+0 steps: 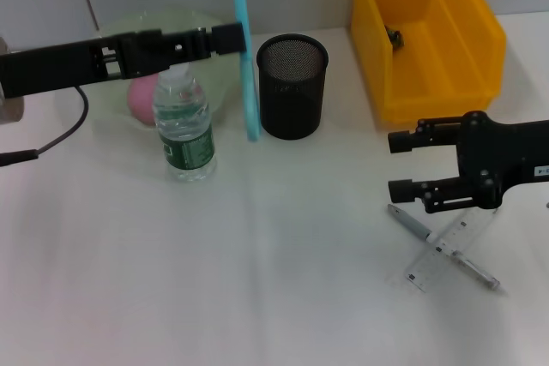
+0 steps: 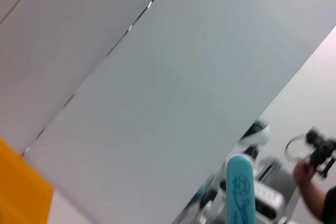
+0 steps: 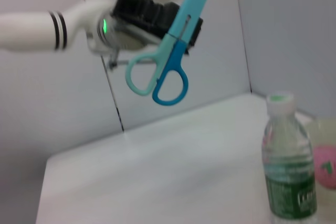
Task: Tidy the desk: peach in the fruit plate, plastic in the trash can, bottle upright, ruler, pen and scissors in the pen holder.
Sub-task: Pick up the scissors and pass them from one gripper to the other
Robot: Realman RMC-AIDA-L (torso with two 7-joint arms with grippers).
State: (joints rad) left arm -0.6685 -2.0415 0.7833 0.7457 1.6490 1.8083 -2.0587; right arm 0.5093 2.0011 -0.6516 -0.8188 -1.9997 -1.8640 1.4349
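Note:
My left gripper is shut on the blue scissors, which hang upright just left of the black mesh pen holder. In the right wrist view the scissors dangle handles-down from the left gripper. The bottle stands upright in front of the pale green fruit plate, which holds the pink peach. My right gripper is open, well up over the table, above the grey pen and clear ruler, which lie crossed.
A yellow bin stands at the back right with a small dark item inside; I cannot tell what it is. A black cable runs along the left edge. The bottle and peach also show in the right wrist view.

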